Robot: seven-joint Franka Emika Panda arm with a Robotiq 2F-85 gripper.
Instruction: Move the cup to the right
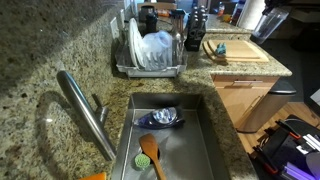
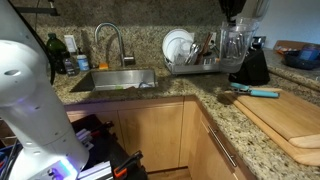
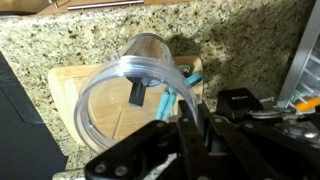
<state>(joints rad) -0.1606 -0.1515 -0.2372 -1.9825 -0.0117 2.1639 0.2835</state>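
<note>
Clear cup (image 3: 135, 100) in pincer (image 3: 195, 102), tips obsc.

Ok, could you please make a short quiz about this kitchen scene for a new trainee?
1. True or false: the dark bowl lies in the sink.
2. What do the jaws of the gripper pinch? A) a plate B) the rim of the cup C) the faucet
3. Fill in: the teal-handled tool lies on the wooden ____.
Key: 1 false; 2 B; 3 cutting board.
</note>
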